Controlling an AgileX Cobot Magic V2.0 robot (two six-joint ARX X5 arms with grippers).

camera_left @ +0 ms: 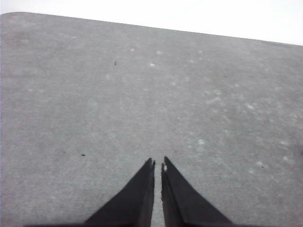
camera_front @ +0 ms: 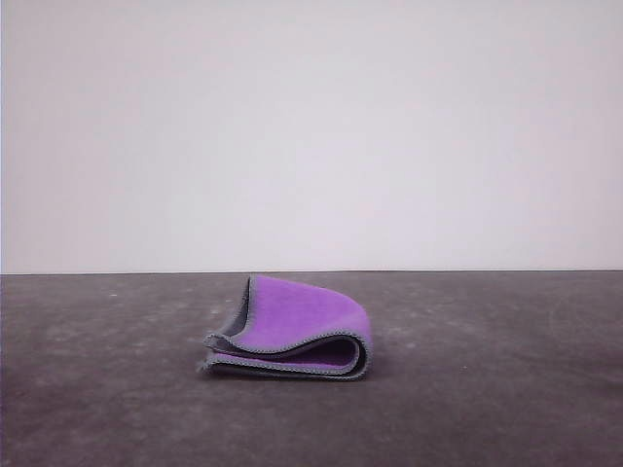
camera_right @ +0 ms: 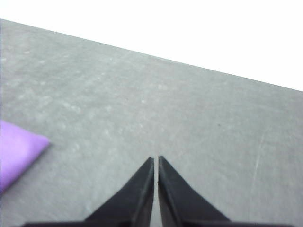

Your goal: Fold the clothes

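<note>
The left tool (camera_left: 157, 165) points out over the bare grey desk (camera_left: 142, 94), angled down toward its surface. Its two dark fingers (camera_left: 142, 189) taper to sharp tips and run almost side by side, with only a thin sliver of desk showing between them, so they are together and hold nothing. The desk ahead of them is speckled with pale flecks and a few dark specks, and its far edge meets a white wall.

In the front view the clothes (camera_front: 292, 331) lie near the middle of the desk (camera_front: 97, 389), a little left of centre. The cloth is folded over on itself, the bright purple face turned outward on top, the dark grey face showing at the left side and between the layers. The light-grey stitched hem runs along the near edge in stacked lines, and the fold closes in a rounded bend at the right. The layers do not lie flat; the top one bulges upward. A plain pale wall (camera_front: 311, 126) stands behind.

The right tool (camera_right: 155, 161) is likewise tilted down over the desk (camera_right: 189, 118), its dark fingers (camera_right: 137, 194) brought together with a hairline gap, gripping nothing. A purple corner of the clothes (camera_right: 16, 146) shows at the picture's edge, well apart from the tips.
</note>
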